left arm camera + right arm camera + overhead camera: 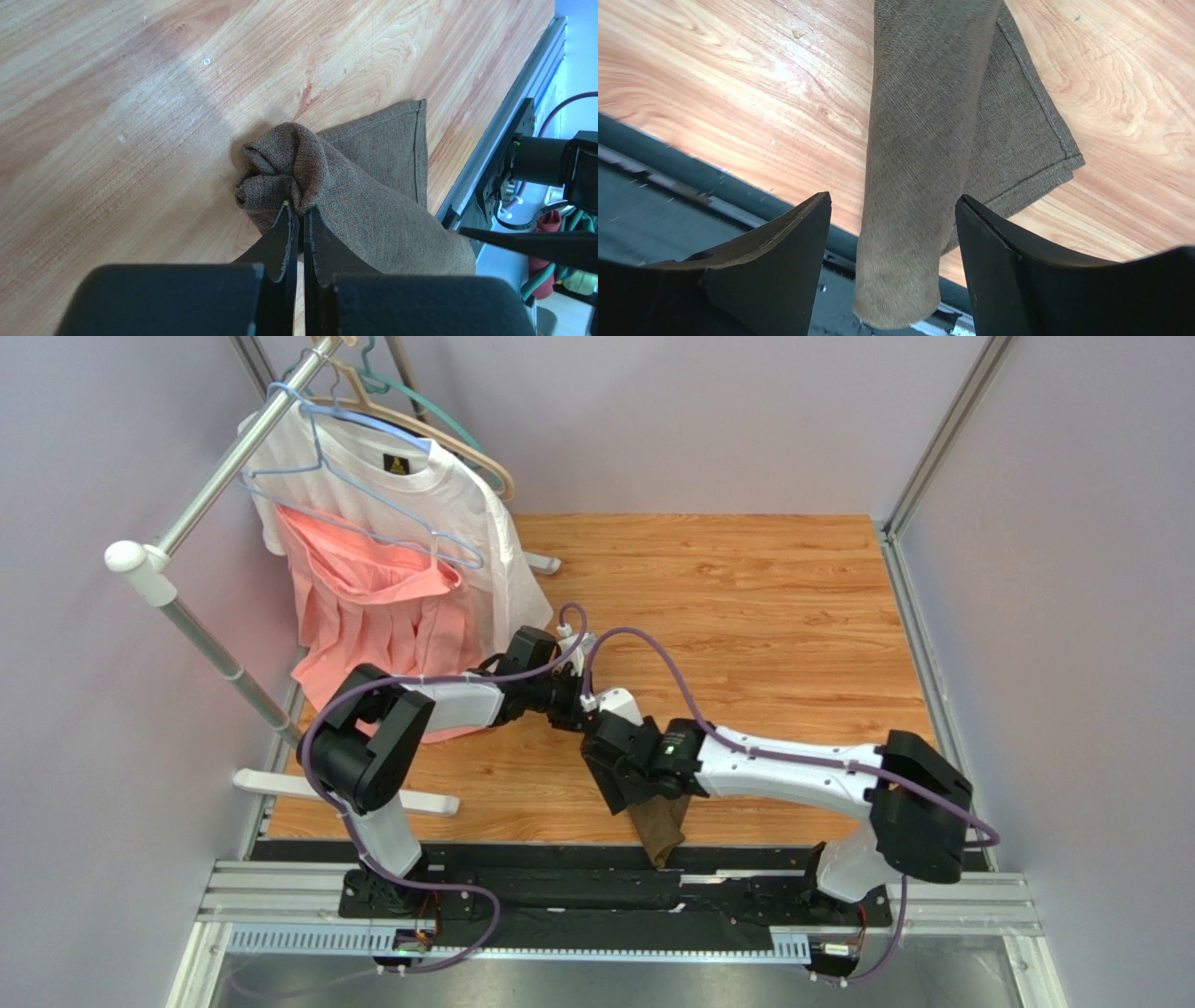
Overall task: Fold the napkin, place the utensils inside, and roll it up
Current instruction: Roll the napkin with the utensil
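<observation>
Rolled into a loose tube: the napkin (920, 140), lying near the front edge of the wooden surface (724, 84), with one end reaching out over the black rail (661, 203) there. Wound over a flat hemmed flap underneath, not yet taken up into the roll. No sign of the utensils anywhere. Probably wrapped inside, but impossible to tell through the cloth. Judged from that, close to the end of the task, with little left beyond tidying and letting go.

At the far end of the roll, bunched into a knot of folds and nipped by the left pincer (297, 213), pressed together on a pleat of cloth. Likely held so to keep the turns from springing loose and to anchor the tube while the other end is handled.

At the near end, straddled by the right pincer (894, 210), spread wide, one dark finger on each side and both clear of the fabric. Seemingly poised either to close on the tube or to draw off from it; cannot say which.

Farther out, at the back left: a garment rack (211, 469) carrying a white T-shirt (463, 504) and a pink garment (365, 602) on hangers, well apart from the roll and no part of the job.

Worth watching: the overhanging end, apt to droop and unwind once the pinch lets go.
</observation>
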`<state>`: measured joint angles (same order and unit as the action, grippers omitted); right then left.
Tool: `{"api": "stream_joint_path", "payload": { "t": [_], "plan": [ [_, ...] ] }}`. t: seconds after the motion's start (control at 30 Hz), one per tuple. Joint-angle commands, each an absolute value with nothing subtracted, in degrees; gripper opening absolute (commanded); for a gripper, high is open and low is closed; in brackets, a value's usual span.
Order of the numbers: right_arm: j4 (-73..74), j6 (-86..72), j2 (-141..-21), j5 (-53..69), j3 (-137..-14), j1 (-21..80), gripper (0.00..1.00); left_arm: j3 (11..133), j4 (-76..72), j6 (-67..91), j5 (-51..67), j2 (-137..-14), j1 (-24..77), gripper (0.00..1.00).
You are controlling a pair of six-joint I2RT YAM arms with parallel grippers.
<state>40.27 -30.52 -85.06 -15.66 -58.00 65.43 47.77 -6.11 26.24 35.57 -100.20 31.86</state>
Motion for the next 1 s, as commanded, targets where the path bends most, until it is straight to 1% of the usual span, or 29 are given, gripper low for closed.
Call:
{"api": "stream_joint_path", "payload": {
  "t": [0.0, 0.07, 0.2, 0.3, 0.47, 0.6, 0.67, 0.7, 0.77, 0.8, 0.83, 0.87, 0.9, 0.93, 0.97],
  "plan": [
    [41.75, -31.11, -89.89, -24.43, -62.40, 69.16, 0.68, 48.95, -3.08, 25.93, 35.86, -100.90, 32.26, 0.00],
    [41.75, -31.11, -91.40, -24.96, -62.67, 69.96, 0.67, 48.96, -3.08, 26.10, 35.86, -100.90, 32.26, 0.00],
    [40.52, -30.59, -94.04, -25.66, -62.14, 70.58, 0.60, 48.69, -3.25, 26.54, 36.03, -100.90, 32.34, 0.00],
    [39.46, -30.41, -95.36, -26.19, -61.52, 70.66, 0.56, 48.60, -3.43, 26.63, 36.12, -100.81, 32.34, 0.00],
    [37.27, -30.67, -97.64, -26.10, -60.03, 70.75, 0.56, 48.25, -4.74, 27.07, 36.82, -100.55, 32.34, 0.00],
    [36.39, -32.08, -98.35, -26.11, -59.24, 70.49, 0.50, 47.55, -5.89, 27.86, 37.79, -100.20, 32.34, 0.00],
    [35.86, -32.87, -98.00, -25.58, -58.45, 70.05, 0.43, 47.20, -6.41, 27.95, 37.97, -99.67, 32.34, 0.00],
    [35.34, -33.05, -97.82, -25.23, -57.49, 69.79, 0.38, 46.85, -6.50, 28.21, 37.97, -99.32, 32.34, 0.00],
    [34.55, -33.40, -97.12, -24.53, -56.52, 69.17, 0.29, 46.50, -6.94, 28.30, 38.06, -98.53, 32.26, 0.00],
    [33.32, -33.40, -95.90, -23.39, -55.21, 68.91, 0.20, 45.97, -7.20, 28.65, 37.97, -98.26, 32.34, 0.04],
    [32.35, -33.40, -95.28, -22.42, -54.41, 68.21, 0.15, 45.62, -7.47, 29.09, 37.97, -97.83, 32.17, 0.09],
    [31.13, -33.49, -94.32, -21.46, -53.53, 67.86, 0.10, 45.18, -8.51, 29.61, 37.79, -97.47, 31.99, 0.24],
    [28.85, -33.57, -92.57, -19.53, -52.39, 67.42, 0.04, 43.96, -9.48, 30.92, 37.79, -97.12, 31.82, 0.28],
    [27.78, -33.40, -91.59, -18.38, -50.56, 66.72, 0.01, 43.25, -11.41, 31.63, 37.97, -96.16, 31.56, 0.39],
    [26.73, -32.96, -90.71, -17.33, -49.58, 66.27, 0.00, 42.63, -12.12, 32.34, 38.06, -95.63, 30.60, 0.46]
  ]
}}
